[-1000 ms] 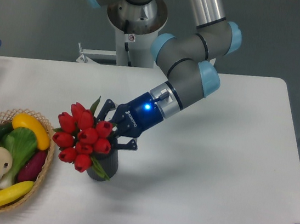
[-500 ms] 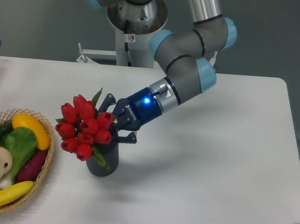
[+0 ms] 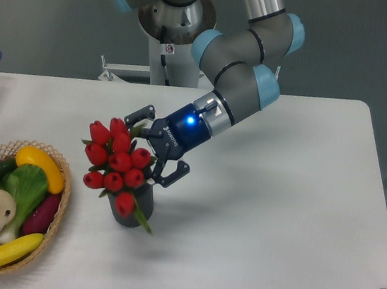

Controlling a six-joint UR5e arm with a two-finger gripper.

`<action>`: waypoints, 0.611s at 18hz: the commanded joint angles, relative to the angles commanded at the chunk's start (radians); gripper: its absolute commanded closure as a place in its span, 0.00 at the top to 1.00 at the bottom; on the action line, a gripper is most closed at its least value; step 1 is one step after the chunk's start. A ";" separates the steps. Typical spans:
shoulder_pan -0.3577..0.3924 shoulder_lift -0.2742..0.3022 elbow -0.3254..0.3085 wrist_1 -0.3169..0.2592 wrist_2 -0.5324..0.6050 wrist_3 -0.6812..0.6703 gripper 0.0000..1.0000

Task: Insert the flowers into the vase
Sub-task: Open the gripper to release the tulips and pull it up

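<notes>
I see the black two-finger gripper (image 3: 152, 147) spread open just right of the red tulip bunch (image 3: 116, 163), apparently resting in the dark grey ribbed vase (image 3: 135, 204).

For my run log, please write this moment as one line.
gripper: open, beside flowers | flowers: in vase, leaning left | vase: upright on table | basket: left

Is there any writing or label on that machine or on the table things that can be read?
White lettering on the gripper's dark body: too small and blurred to read.
Small sticker with a red mark on the robot's base column: unreadable.
Nothing written shows on the flowers, the vase or the basket.
</notes>
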 joint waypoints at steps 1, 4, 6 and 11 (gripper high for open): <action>0.012 0.015 -0.003 -0.002 0.008 -0.002 1.00; 0.041 0.075 -0.025 -0.003 0.115 0.000 1.00; 0.067 0.103 -0.040 0.000 0.227 0.000 1.00; 0.129 0.195 -0.029 -0.003 0.425 0.000 1.00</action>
